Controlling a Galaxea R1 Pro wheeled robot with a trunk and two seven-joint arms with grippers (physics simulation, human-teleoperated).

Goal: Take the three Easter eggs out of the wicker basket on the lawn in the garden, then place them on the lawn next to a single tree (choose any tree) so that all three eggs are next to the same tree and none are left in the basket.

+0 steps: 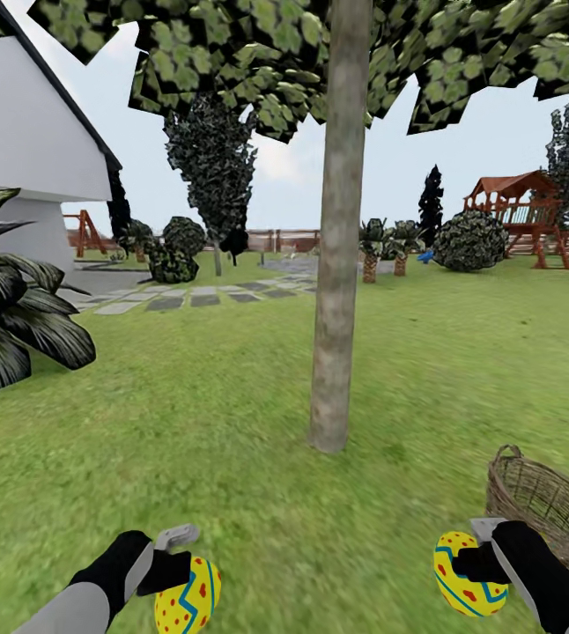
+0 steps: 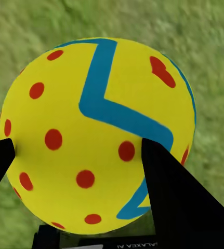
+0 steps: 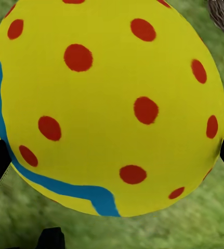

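Reaching low toward the tree (image 1: 337,264), apparently level, both arms' fingers (image 2: 179,202) gripping Easter eggs (image 1: 188,599).

- Two yellow Easter eggs, blue-zigzagged and red-dotted, are hanging above the lawn (image 1: 188,396): one egg (image 1: 188,600) at seven o'clock, another egg (image 1: 466,572) at five.
- The wicker basket (image 1: 544,502) is tilting at four o'clock.
- The tree (image 1: 337,264) is standing upright at twelve.

Two eggs (image 1: 188,596) (image 1: 466,572), either side before tree (image 1: 337,264). One basket (image 1: 544,502) right of tree. Two small palms (image 1: 371,246) (image 1: 401,245) behind tree. One playset (image 1: 522,211) far right of tree.
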